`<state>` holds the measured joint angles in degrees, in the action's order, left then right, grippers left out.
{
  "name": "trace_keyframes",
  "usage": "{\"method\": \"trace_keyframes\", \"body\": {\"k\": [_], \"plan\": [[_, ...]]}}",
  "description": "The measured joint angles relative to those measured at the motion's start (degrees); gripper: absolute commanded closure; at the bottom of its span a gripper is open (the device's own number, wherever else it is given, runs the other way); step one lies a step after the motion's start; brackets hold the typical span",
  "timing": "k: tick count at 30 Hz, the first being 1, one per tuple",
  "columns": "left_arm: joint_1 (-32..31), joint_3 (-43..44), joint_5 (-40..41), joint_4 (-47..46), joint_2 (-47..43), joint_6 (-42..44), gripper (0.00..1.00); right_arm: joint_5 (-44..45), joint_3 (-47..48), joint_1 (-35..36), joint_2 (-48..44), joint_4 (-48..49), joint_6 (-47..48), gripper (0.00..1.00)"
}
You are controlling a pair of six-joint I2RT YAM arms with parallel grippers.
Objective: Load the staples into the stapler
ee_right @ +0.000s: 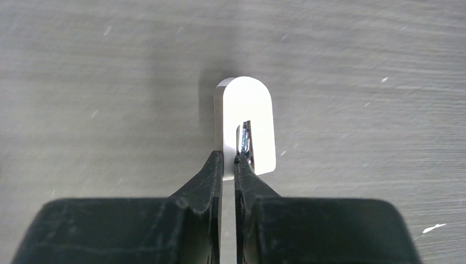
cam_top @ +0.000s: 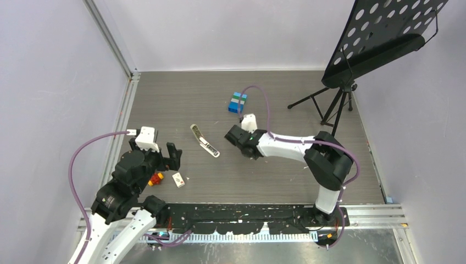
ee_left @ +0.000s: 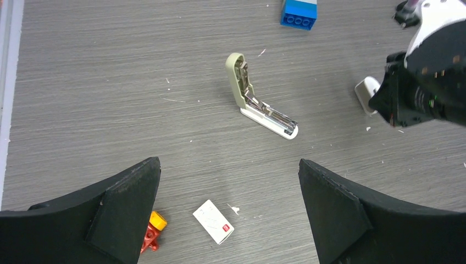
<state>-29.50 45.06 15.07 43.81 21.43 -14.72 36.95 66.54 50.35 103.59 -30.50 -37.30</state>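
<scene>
Step in hand: staple pickup. Centre: stapler (cam_top: 204,141), hinged open; at its 7 o'clock, staples box (cam_top: 178,180), ungripped. Beside box, left gripper (ee_left: 228,165) spread wide; at 3 o'clock, right gripper (ee_right: 229,160) pinching white stubby piece (ee_right: 258,110). Next: lower left, pinch box squarely.

Even, diffuse light is seen in all views, and shadows are kept soft. In the top view a dull sheen is shown on the metal strip (cam_top: 373,247) at 6 o'clock. In the left wrist view a glint is caught on the stapler (ee_left: 264,110), and the fingers (ee_left: 110,220) of the left gripper (ee_left: 228,160) are rendered nearly featureless at 6 o'clock. In the right wrist view the white object (ee_right: 247,110) is almost overexposed, with a soft shadow thrown toward 9 o'clock.
</scene>
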Motion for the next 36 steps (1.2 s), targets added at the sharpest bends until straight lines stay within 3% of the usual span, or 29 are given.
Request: {"method": "trace_keyframes", "body": {"k": [5, 11, 23, 36], "plan": [[0.0, -0.02, -1.31, -0.37, 0.15, -0.04, 0.0, -1.6, -2.43, 6.62, -1.11, 0.04, -1.81, 1.0], [0.0, -0.2, -4.59, -0.76, 0.63, -0.22, 0.0, -1.84, -2.97, 8.9, -1.77, -0.22, -3.54, 0.98], [0.0, -0.2, -9.42, -1.05, 4.28, -1.2, 0.0, -2.25, -3.48, 10.43, -8.59, -3.54, -6.45, 0.9], [0.0, -0.17, -15.54, -2.05, 12.98, -4.74, 0.01, -3.61, -7.52, 10.45, -11.52, -1.22, -6.14, 0.9]]}}
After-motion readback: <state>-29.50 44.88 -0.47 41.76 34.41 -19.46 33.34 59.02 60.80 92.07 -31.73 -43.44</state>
